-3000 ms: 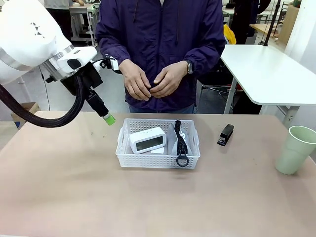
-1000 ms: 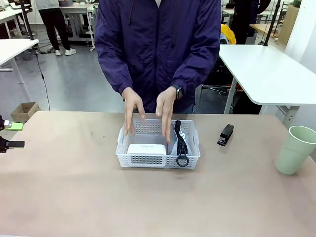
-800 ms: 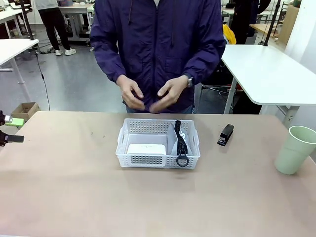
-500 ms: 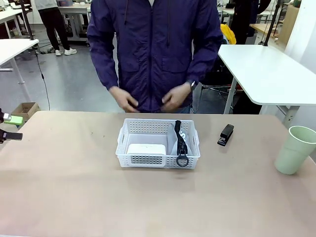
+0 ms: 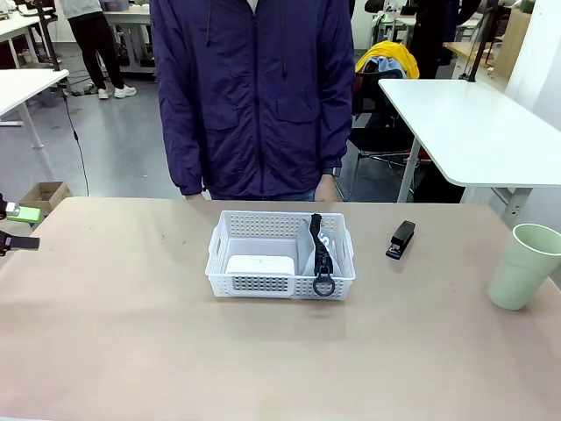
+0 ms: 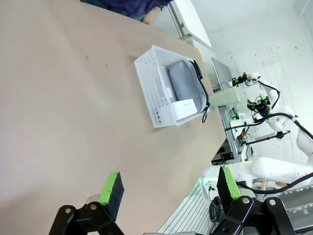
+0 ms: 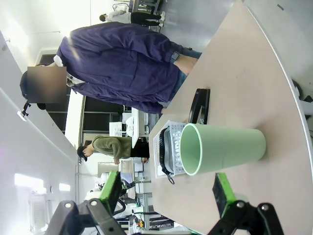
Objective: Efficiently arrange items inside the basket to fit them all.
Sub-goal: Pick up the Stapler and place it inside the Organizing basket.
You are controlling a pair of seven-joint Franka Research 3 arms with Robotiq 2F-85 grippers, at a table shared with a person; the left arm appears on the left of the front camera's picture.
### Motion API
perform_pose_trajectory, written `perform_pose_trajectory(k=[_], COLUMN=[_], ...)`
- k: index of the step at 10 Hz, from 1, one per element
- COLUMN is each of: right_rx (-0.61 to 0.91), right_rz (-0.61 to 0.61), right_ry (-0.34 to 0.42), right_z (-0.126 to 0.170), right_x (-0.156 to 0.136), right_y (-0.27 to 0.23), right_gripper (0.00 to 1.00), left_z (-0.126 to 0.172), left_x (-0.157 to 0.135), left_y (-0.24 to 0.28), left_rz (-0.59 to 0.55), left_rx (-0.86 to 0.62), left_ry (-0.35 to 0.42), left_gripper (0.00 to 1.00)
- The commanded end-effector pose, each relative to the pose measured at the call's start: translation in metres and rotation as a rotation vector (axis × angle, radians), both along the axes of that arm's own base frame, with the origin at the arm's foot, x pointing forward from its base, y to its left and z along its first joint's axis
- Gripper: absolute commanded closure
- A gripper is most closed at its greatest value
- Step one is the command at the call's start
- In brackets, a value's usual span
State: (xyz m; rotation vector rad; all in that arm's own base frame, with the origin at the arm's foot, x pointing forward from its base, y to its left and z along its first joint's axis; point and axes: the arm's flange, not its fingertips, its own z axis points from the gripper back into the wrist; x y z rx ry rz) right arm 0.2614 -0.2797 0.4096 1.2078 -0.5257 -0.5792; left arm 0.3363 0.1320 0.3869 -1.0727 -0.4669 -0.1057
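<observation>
Two of the four items are seen inside the basket (image 5: 280, 285). The white block (image 5: 259, 264) is laid flat in its left part. The grey pouch (image 5: 307, 248) is stood on edge against the right wall, with its black strap and ring draped over the front rim. The black stapler (image 5: 401, 239) is found on the table (image 5: 131, 351) just right of the basket, and the pale green cup (image 5: 524, 266) is stood upright near the right edge.

The left gripper (image 5: 22, 228) is held at the table's far left edge, well apart from the basket. Its jaws are spread wide and nothing is held between them. In the left wrist view, bare tabletop is framed by its fingers (image 6: 112, 188), and the basket lies farther ahead.

The right gripper (image 7: 166, 190) is likewise spread wide and empty. In its wrist view the cup is seen just ahead of the fingertips, untouched, with the stapler and basket beyond it. A person (image 5: 254, 96) is stood at the far side.
</observation>
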Motion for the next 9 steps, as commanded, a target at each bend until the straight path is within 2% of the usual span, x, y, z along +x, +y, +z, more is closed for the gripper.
perform_pose_trajectory(k=[1,4,5,6,8,9], right_rx=[0.007,0.007,0.000,-0.080,-0.316,-0.453], right_rz=[-0.004,-0.004,0.000,0.042,0.151,0.189], right_ry=[-0.036,-0.036,0.000,0.031,0.016,0.026], right_z=[0.001,0.001,0.000,0.024,0.086,0.107], right_x=[0.001,0.001,0.000,0.008,0.030,0.045], right_y=[0.000,0.000,0.000,0.020,0.080,0.113], right_gripper=[0.00,0.00,0.00,0.00,0.00,0.00], left_z=[0.000,0.000,0.000,0.000,0.000,0.000], left_x=[-0.004,-0.004,-0.004,-0.004,-0.004,-0.004], left_y=[-0.001,-0.001,-0.001,-0.001,-0.001,-0.001], left_rz=[-0.001,-0.001,-0.001,-0.001,-0.001,-0.001], left_rx=[0.009,0.009,0.009,0.009,0.009,0.009], left_ry=[0.008,0.008,0.008,0.008,0.008,0.008], left_gripper=[0.00,0.00,0.00,0.00,0.00,0.00])
